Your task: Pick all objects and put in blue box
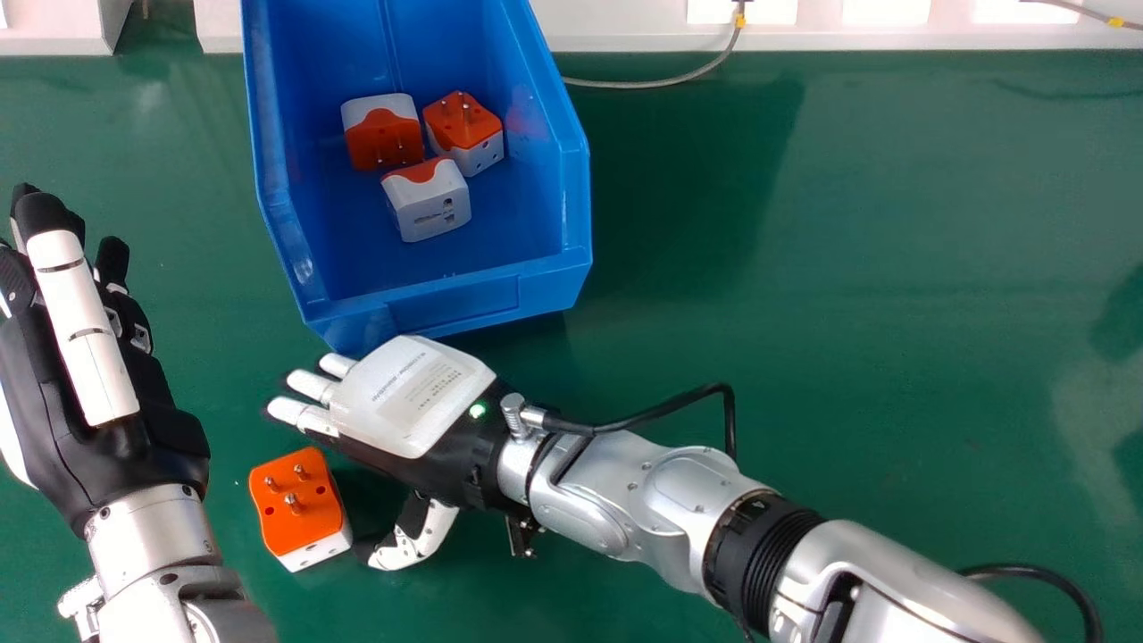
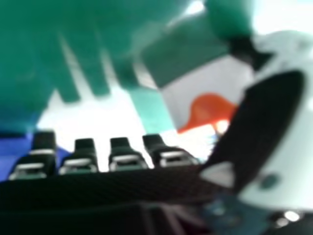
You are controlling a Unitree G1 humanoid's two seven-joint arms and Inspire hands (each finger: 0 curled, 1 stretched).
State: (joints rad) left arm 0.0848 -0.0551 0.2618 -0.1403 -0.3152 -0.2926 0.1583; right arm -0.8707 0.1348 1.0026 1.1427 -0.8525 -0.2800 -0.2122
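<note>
In the head view my right hand (image 1: 415, 397) lies palm down, low over the table in front of the blue box (image 1: 446, 304), fingers straight and thumb spread. An orange and white adapter (image 1: 299, 505) rests pins up on the table, between that thumb and my left hand. The right hand view has the adapter (image 2: 210, 88) beside the thumb, with the right hand (image 2: 124, 159) open along the edge. Inside the box sit three adapters: one (image 1: 384, 134), another (image 1: 464, 129) and a whiter one (image 1: 429, 201). My left hand (image 1: 80, 357) stays open at the left, holding nothing.
A green table (image 1: 848, 313) extends to the right of the box. Behind it runs a white ledge (image 1: 616, 27) with a grey cable (image 1: 661, 82). A black cable (image 1: 661, 411) loops above my right wrist.
</note>
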